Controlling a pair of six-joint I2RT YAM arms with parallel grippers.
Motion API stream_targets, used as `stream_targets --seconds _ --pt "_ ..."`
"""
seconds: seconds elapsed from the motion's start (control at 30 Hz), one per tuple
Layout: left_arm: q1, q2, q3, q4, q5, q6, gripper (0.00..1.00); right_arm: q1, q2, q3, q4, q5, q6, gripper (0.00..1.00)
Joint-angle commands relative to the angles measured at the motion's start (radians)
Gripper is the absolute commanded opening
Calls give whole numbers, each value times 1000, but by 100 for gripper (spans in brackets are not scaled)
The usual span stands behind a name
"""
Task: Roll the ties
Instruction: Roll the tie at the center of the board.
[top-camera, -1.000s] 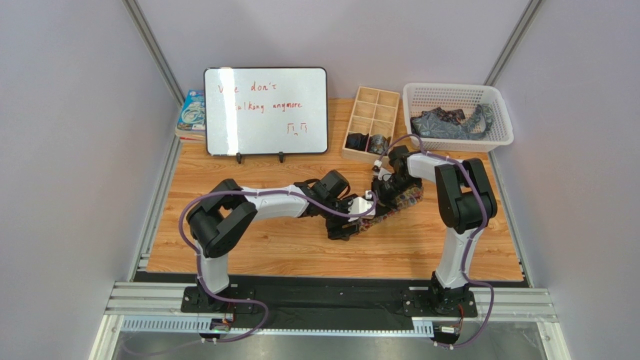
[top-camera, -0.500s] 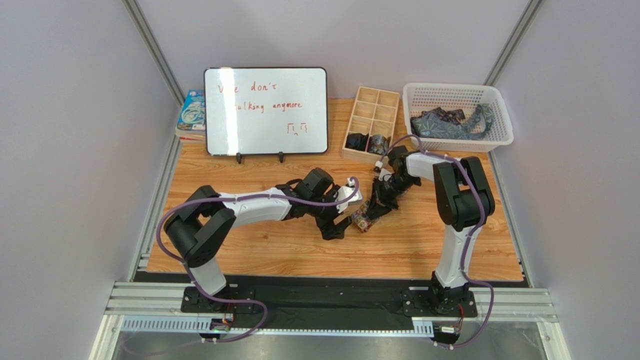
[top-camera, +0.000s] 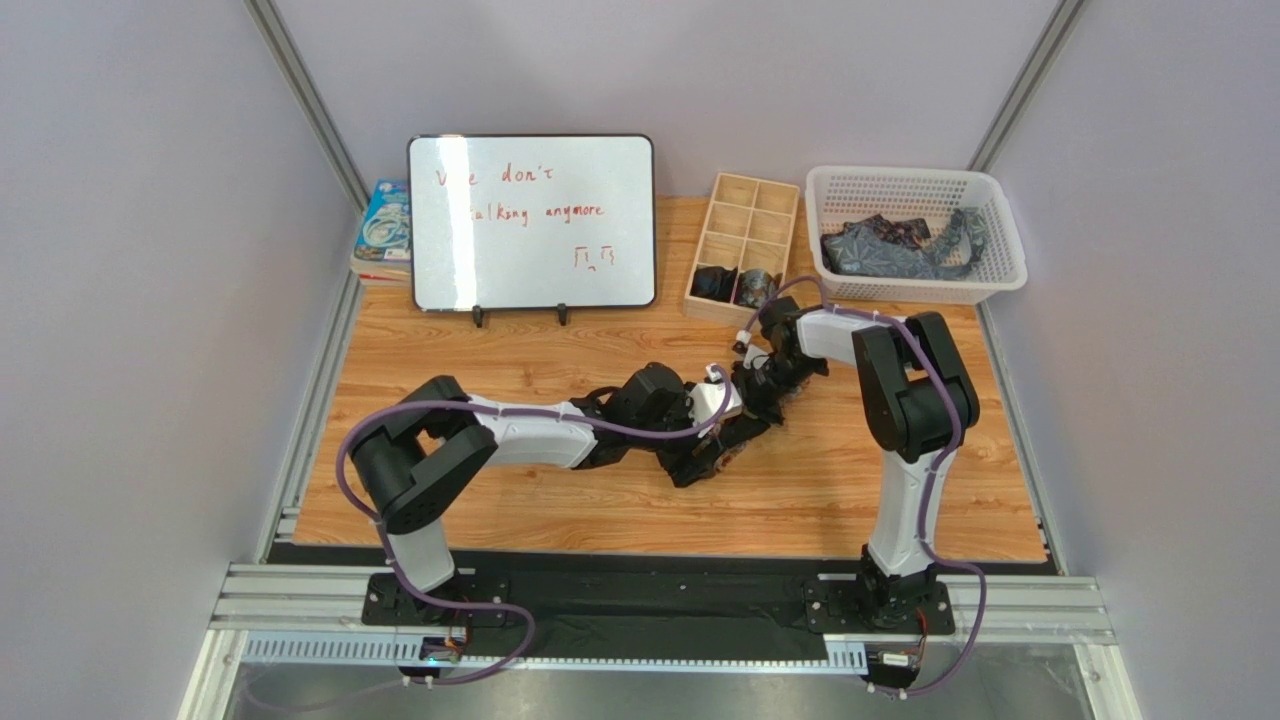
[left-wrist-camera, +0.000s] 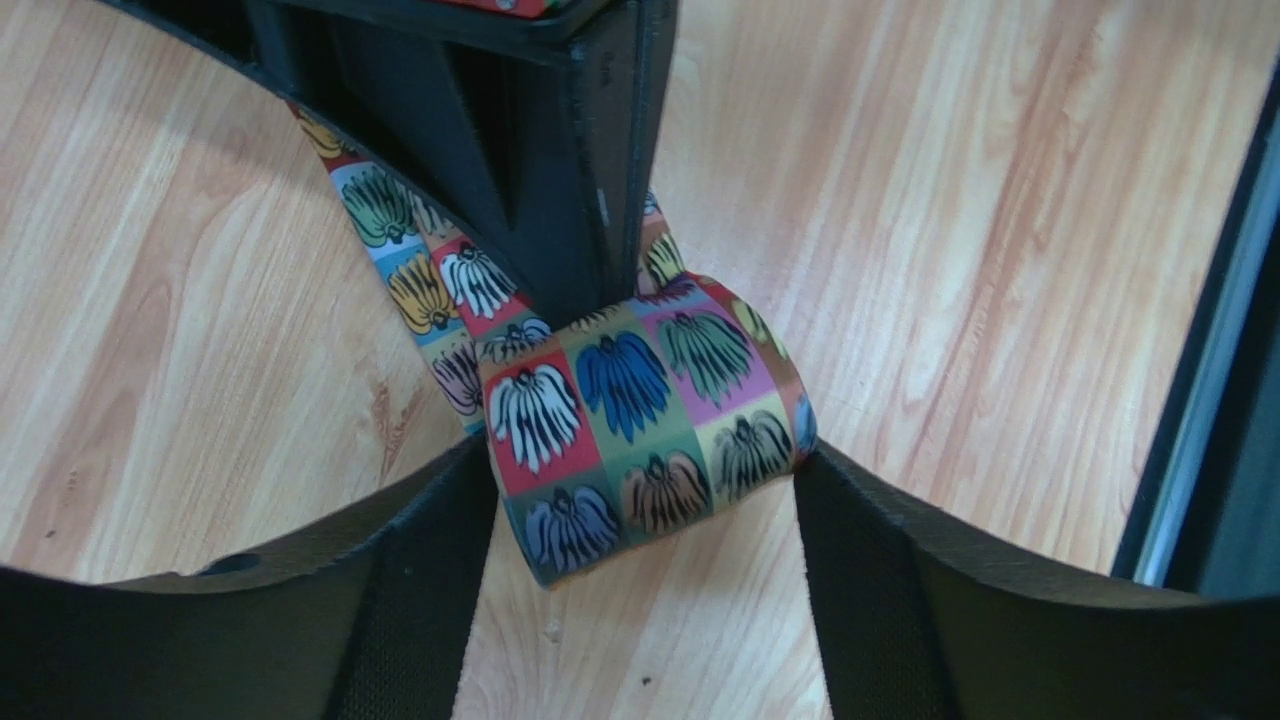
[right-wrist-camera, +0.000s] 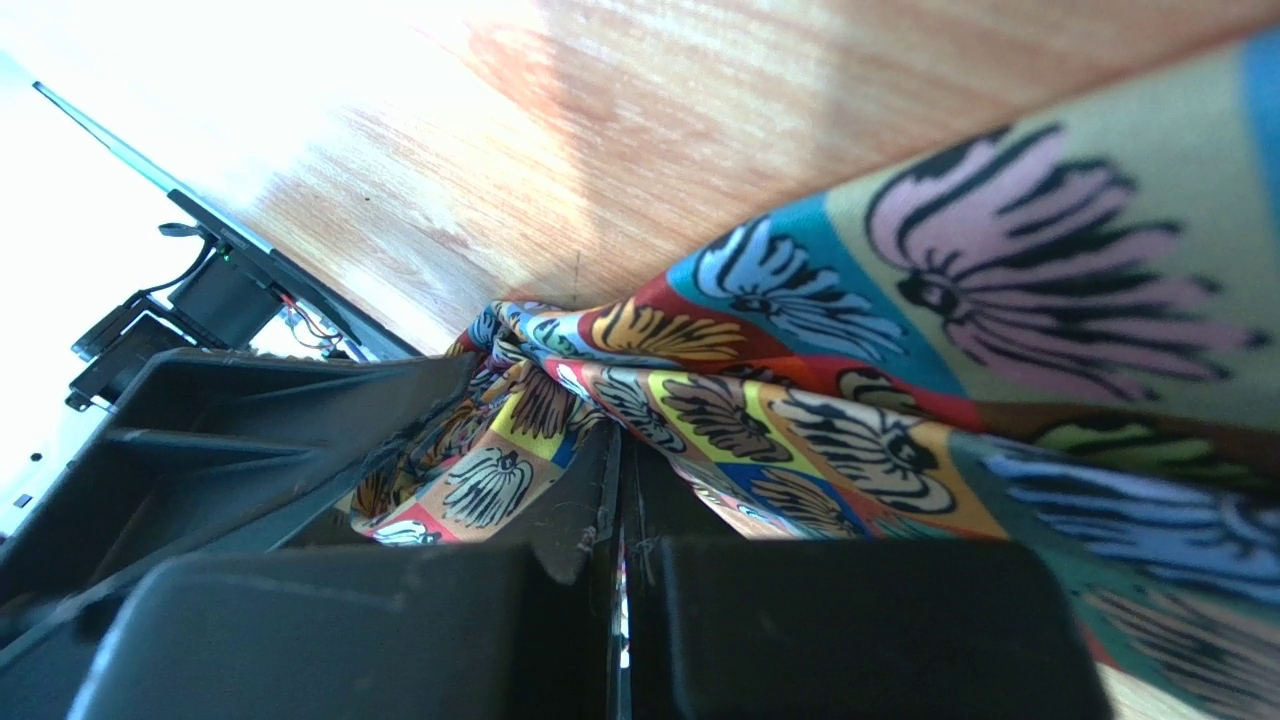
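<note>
The multicoloured floral tie (top-camera: 739, 432) lies at the table's centre. In the left wrist view its end is curled into a short roll (left-wrist-camera: 646, 435). My left gripper (top-camera: 703, 455) is open, and its fingers (left-wrist-camera: 406, 600) stand on either side of the roll's ends. My right gripper (top-camera: 754, 393) is shut on the tie just behind the roll. It shows as black fingers (left-wrist-camera: 579, 165) in the left wrist view. In the right wrist view the tie (right-wrist-camera: 781, 420) bunches over the closed right gripper (right-wrist-camera: 624, 465). Dark ties (top-camera: 890, 248) lie in the basket.
A whiteboard (top-camera: 532, 222) stands at the back left with a book (top-camera: 385, 225) beside it. A wooden compartment box (top-camera: 747, 225) behind my right gripper holds dark rolled ties (top-camera: 733, 284) in its front cells. A white basket (top-camera: 917, 188) sits at the back right.
The right gripper has stayed shut on the tie and barely moved. The left gripper pulled back to the left, then came in again around the curled end.
</note>
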Motion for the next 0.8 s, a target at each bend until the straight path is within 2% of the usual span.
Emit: stream_targets --seconds 0.0,0.13,0.47,0.6,0.77 --pt "-6 34 11 88 -72 -26 67 29 89 -30 108 191 6 0" --pt "-6 70 45 48 -90 -57 60 40 91 -34 117 173 17 0" --pt "7 121 114 -91 -116 9 59 81 78 -51 148 130 52 0" --pt "16 127 144 -162 -87 116 30 95 86 -40 154 92 65 0" --pt "25 150 198 -367 -50 351 24 120 61 -50 177 29 92 0"
